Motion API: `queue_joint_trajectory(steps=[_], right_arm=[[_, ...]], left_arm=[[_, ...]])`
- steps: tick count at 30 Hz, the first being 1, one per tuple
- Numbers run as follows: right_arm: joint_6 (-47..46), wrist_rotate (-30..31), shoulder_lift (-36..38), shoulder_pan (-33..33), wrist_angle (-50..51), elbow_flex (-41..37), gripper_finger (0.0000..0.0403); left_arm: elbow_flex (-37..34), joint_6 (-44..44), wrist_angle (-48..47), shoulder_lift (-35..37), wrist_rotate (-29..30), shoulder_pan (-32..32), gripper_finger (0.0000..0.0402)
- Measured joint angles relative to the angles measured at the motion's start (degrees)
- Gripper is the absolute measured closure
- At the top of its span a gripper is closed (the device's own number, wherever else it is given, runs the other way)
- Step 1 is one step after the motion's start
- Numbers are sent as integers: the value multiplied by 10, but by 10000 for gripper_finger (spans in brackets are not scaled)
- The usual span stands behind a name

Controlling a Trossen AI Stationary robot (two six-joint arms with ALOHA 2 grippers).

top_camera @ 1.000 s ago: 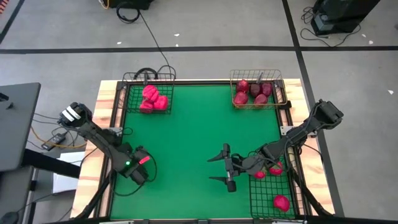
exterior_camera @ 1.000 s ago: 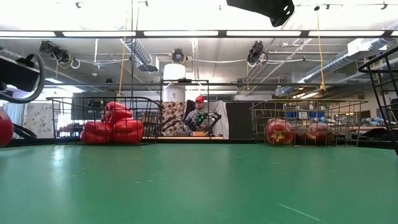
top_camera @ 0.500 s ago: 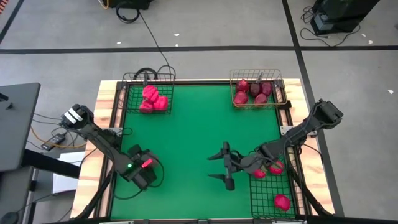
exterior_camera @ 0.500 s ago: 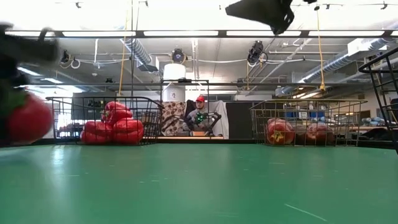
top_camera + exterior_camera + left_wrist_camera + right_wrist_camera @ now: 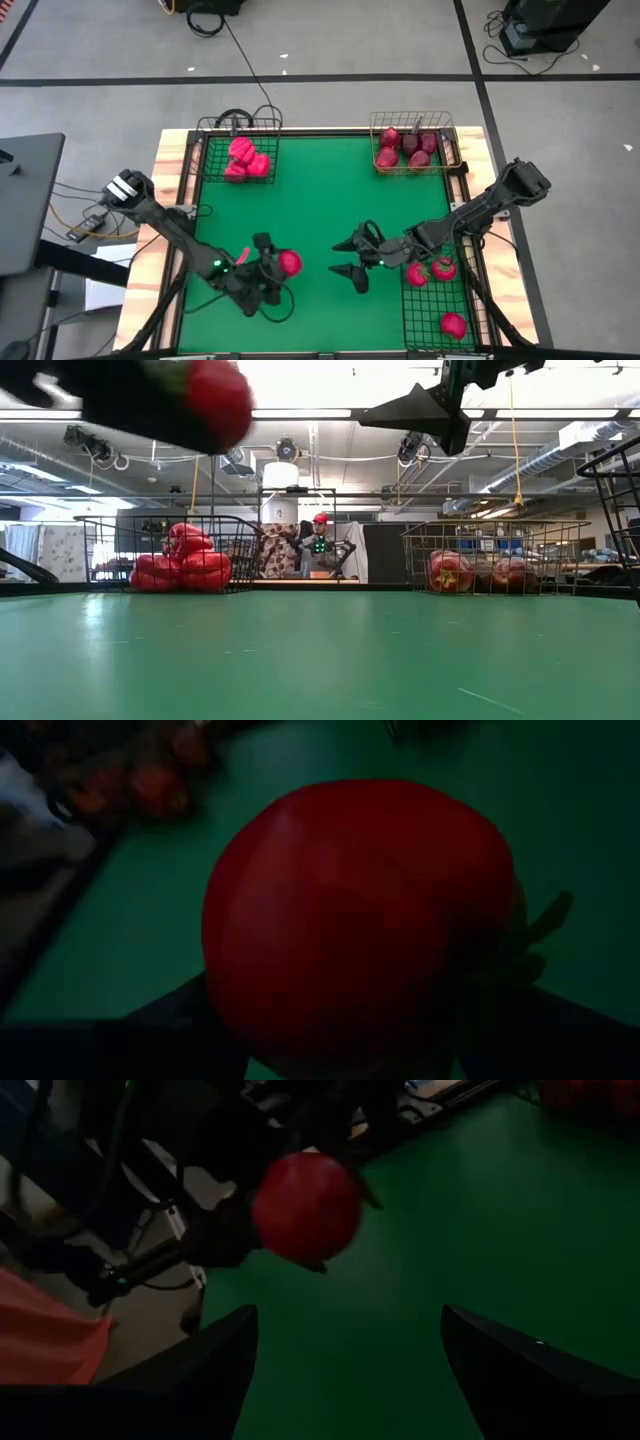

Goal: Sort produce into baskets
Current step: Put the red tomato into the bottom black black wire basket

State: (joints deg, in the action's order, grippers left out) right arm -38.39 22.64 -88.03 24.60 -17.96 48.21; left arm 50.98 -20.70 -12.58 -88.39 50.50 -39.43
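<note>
My left gripper [image 5: 280, 267] is shut on a round red tomato [image 5: 290, 263] above the green mat, near the table's near middle. The tomato fills the left wrist view [image 5: 360, 920] and shows in the right wrist view [image 5: 305, 1205]. My right gripper [image 5: 350, 259] is open and empty, just right of the tomato and facing it. Red peppers [image 5: 246, 158] lie in the squarish black basket [image 5: 205, 150] at the far left. Dark apples [image 5: 408, 147] lie in the gold basket [image 5: 378, 165] at the far right. Tomatoes [image 5: 432, 271] lie in the long black basket [image 5: 405, 310] at the near right. My left gripper pinches the tomato between its two fingers, which come about level from the table's left. The tomato's body [image 5: 300, 1020] hides the fingertips. Its green top [image 5: 530, 930] points sideways. The tomato is lifted clear of the mat.
The green mat [image 5: 320, 200] lies bare between the baskets. The long basket's wire wall [image 5: 625, 510] stands at the low view's right. A person sits in the room far behind the table [image 5: 320, 545].
My left gripper has swung from the table's near left toward the middle and risen, carrying the tomato up clear of the mat. My right gripper has shifted a little toward the table's left and far side, toward the tomato.
</note>
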Motion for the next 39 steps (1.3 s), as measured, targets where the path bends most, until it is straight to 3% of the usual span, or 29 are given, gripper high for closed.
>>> queue_joint_trajectory(steps=[3, 7, 11, 24, 31, 34, 39], right_arm=[[31, -9, 0, 3, -3, 0, 80], [149, -37, 0, 14, -13, 0, 80], [190, -16, 0, 25, -21, 0, 79], [251, 123, 0, 17, -63, 0, 52], [250, 148, 1, 9, -28, -1, 21], [252, 160, 0, 6, -30, 1, 10], [249, 176, 0, 6, -12, 2, 3]], left_arm=[[0, 99, 94, -13, -7, 30, 127], [0, 206, 238, -32, -36, 67, 127], [0, 238, 313, -39, -36, 99, 127], [12, 236, 358, -80, -13, 147, 127], [69, 276, 349, -147, 16, 157, 127], [95, 298, 363, -164, -24, 155, 127], [114, 298, 351, -173, -19, 154, 127]])
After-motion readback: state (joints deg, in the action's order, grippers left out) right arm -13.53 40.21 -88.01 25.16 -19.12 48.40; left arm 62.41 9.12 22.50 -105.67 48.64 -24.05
